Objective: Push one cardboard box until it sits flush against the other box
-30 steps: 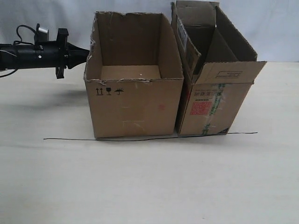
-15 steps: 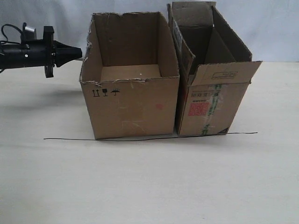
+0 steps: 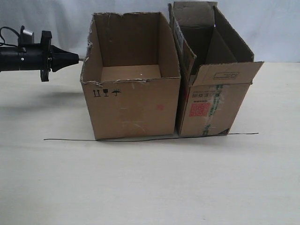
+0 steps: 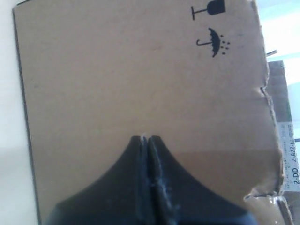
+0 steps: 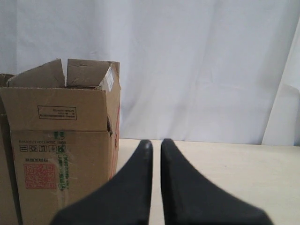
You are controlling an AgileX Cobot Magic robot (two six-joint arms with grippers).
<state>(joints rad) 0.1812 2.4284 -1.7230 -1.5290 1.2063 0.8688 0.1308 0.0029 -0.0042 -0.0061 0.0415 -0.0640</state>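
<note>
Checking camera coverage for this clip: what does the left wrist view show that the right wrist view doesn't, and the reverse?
Only the left wrist view shows the cardboard box's side wall with black handling symbols, and the closed left end effector. Only the right wrist view shows the right end effector, tips barely apart, over bare table before a white backdrop. Both show the other box, a sliver in the left wrist view.

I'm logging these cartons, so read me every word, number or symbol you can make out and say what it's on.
"2-DD 2-A22-(1)...", partly legible: white sticker on the other box.
Arrows, glass and umbrella symbols, no words: front of the cardboard box.
Glass and umbrella symbols: its side.
Red square label, boxed flap print, green-striped tape: too small to read.
</note>
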